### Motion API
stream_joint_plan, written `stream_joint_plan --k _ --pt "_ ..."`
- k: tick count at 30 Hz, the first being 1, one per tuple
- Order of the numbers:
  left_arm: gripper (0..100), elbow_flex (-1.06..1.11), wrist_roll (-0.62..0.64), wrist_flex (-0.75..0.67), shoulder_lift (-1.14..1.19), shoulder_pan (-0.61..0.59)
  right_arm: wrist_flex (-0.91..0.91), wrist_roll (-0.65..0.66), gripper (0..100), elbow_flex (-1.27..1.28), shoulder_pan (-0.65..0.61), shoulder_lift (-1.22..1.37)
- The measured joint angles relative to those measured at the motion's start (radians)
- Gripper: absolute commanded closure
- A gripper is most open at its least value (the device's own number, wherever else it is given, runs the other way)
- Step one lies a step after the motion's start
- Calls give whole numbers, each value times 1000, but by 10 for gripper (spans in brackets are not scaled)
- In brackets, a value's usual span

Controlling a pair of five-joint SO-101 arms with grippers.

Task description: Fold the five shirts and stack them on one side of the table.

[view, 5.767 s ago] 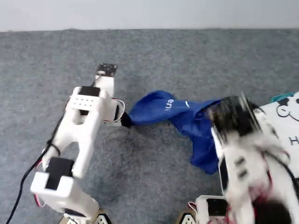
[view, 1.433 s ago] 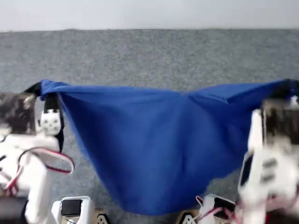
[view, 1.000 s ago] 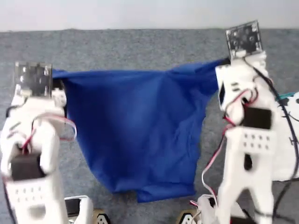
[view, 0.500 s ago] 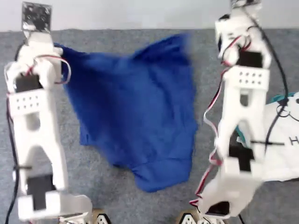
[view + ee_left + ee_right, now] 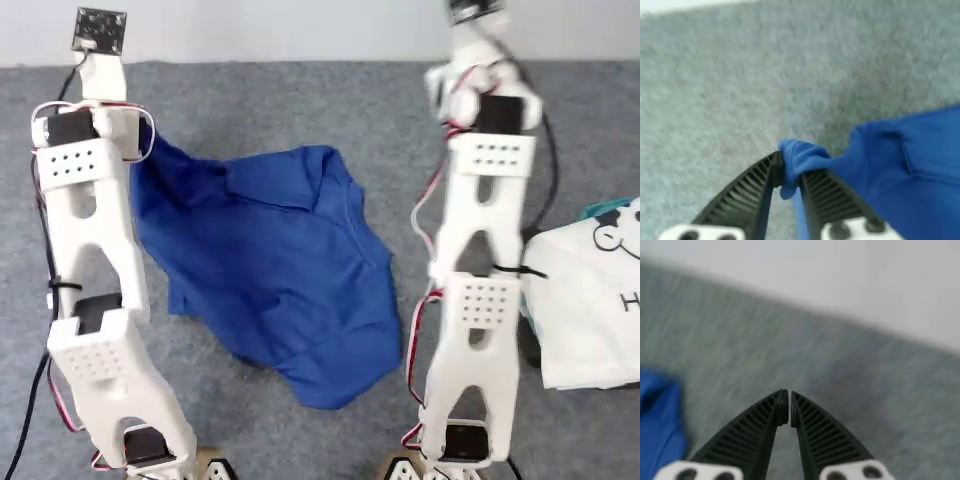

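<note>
A blue shirt (image 5: pixel 270 260) lies rumpled and spread on the grey table between my two arms. The left arm (image 5: pixel 85 170) stretches toward the far edge, and the shirt's far left corner runs up under its wrist. My left gripper (image 5: pixel 789 165) is shut on a bunched fold of the blue shirt (image 5: pixel 900 180). The right arm (image 5: pixel 488 160) stretches toward the far edge to the shirt's right. My right gripper (image 5: pixel 789 402) is shut on nothing above bare grey table, with a bit of the blue shirt (image 5: pixel 657 425) off to one side.
A folded white shirt with black print (image 5: pixel 590 300) lies at the right edge, a teal edge (image 5: pixel 600 209) showing from under it. The grey table (image 5: pixel 300 110) ends at a pale wall behind. Both arm bases stand at the near edge.
The shirt, held stretched in the air between both grippers, has come down onto the table. The right gripper has let go of its corner. Both arms have swung toward the far edge.
</note>
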Motion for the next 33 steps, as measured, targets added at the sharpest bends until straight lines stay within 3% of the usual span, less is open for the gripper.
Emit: stream_joint_plan --k 4,13,22,26,33 --pt "986 -25 0 37 51 0 94 6 816 -12 -106 133" --pt "986 -26 0 77 68 0 259 8 850 -14 -235 259" --pt "986 -26 0 77 68 0 137 8 859 -21 -241 361" --pt "985 -26 0 77 68 0 86 12 954 -43 -241 400" --pt "985 -26 0 77 68 0 68 150 988 -52 -226 410"
